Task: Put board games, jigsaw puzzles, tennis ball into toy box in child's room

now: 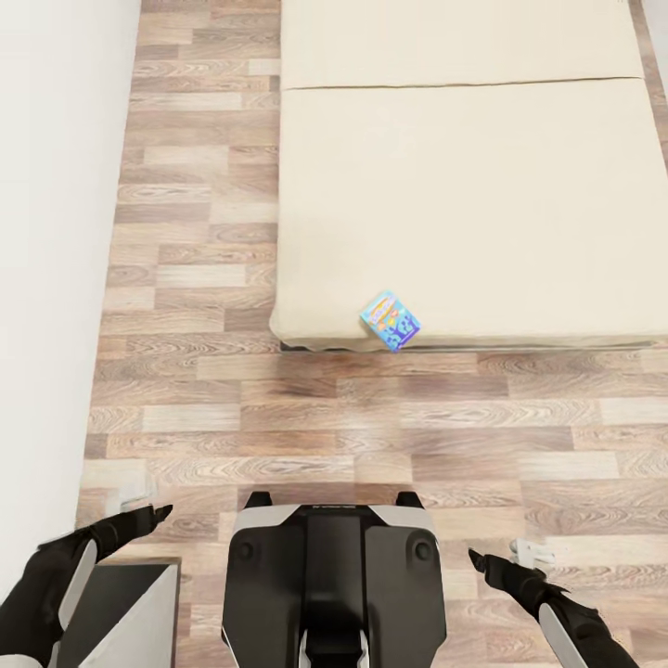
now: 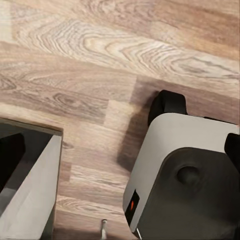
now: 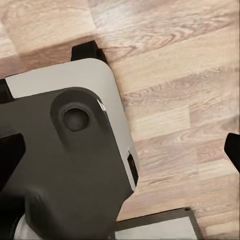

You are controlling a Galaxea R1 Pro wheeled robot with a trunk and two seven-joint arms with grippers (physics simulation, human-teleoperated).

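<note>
A small blue board game point(image 1: 391, 320) lay at the bed's point(image 1: 464, 186) near edge, not yet collected. Both tools, left point(image 1: 148, 510) and right point(image 1: 496, 561), hung low beside the robot's base point(image 1: 334, 575), seemingly holding nothing; whether spread or closed, I couldn't tell.

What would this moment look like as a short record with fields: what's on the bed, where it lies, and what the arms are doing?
bed: beige cover, seen from above
board game: small blue square box, lying flat near the bed's front edge
floor: wood planks between robot and bed
left gripper: low beside the base, holding nothing
right gripper: low beside the base, holding nothing
robot base: facing the bed
</note>
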